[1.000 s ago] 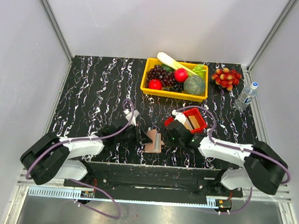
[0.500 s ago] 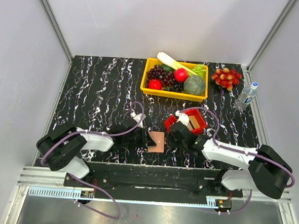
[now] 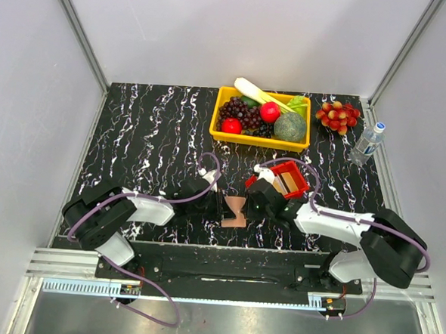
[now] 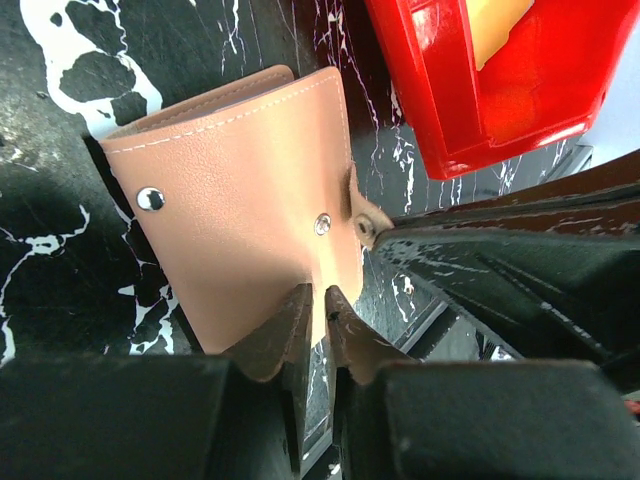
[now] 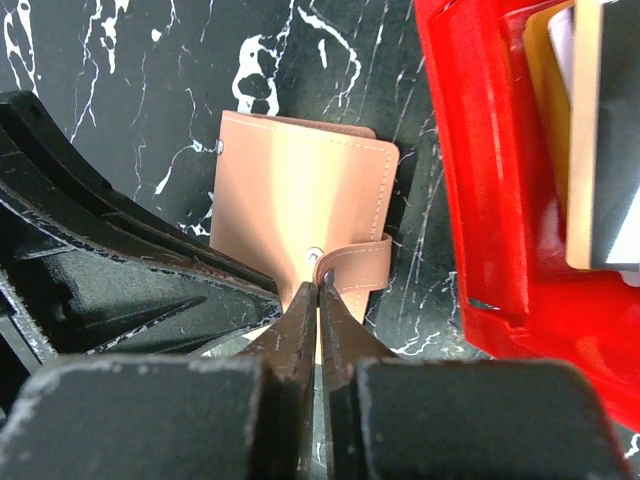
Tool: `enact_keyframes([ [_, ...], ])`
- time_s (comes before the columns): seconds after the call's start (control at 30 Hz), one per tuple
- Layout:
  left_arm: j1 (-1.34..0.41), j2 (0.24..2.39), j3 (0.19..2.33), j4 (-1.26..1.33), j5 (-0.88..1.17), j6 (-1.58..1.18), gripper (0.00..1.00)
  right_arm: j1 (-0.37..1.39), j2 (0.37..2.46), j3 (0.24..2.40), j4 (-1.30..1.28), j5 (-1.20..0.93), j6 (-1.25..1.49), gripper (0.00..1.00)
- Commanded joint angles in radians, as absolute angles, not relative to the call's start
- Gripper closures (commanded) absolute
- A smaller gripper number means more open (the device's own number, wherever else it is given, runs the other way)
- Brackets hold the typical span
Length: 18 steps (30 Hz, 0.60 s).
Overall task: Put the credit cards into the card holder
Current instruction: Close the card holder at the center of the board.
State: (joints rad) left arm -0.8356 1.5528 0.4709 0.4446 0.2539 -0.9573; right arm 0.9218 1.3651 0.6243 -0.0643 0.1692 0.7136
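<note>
**Item 1, card holder** (image 4: 240, 200). Salmon-pink leather, folded shut, outer face up and two small metal studs showing. It sits on the black marbled table (image 3: 149, 132) near the front edge, between the two arms and just left of the red tray (image 5: 480, 200). We cannot tell whether it lies fully flat.

**Item 2, left gripper** (image 4: 312, 300). The fingers are almost together and press on the upper face of the card holder.

**Item 3, right gripper** (image 5: 318, 295). The fingers are pressed together on the card holder's small snap tab at its right edge. The two grippers' tips are close to each other.

**Item 4, credit cards** (image 5: 600, 130). We see tan and yellow edges standing in the red tray, right of the card holder. None is in either gripper.

**Item 5, far side of the table.** We list a yellow basket (image 3: 259, 141) of fruit and vegetables, a loose bunch of grapes (image 3: 337, 115) to its right, and a water bottle (image 3: 367, 142) at the right edge.
</note>
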Motion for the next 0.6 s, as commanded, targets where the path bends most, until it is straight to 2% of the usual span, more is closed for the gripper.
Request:
enact_keyframes([
  [0.0, -0.844, 1.565, 0.465, 0.466, 0.199, -0.959, 0.86, 0.911, 1.410, 0.669, -0.031, 0.110, 0.696, 0.93],
  [0.13, -0.844, 1.562, 0.462, 0.471, 0.201, -0.960, 0.87, 0.893, 1.425, 0.672, -0.031, 0.098, 0.703, 0.88],
  [0.2, -0.844, 1.560, 0.460, 0.472, 0.199, -0.960, 0.87, 0.881, 1.428, 0.670, -0.031, 0.089, 0.706, 0.82],
  [0.57, -0.844, 1.559, 0.445, 0.500, 0.207, -0.969, 0.89, 0.865, 1.376, 0.649, -0.029, 0.117, 0.729, 0.80],
])
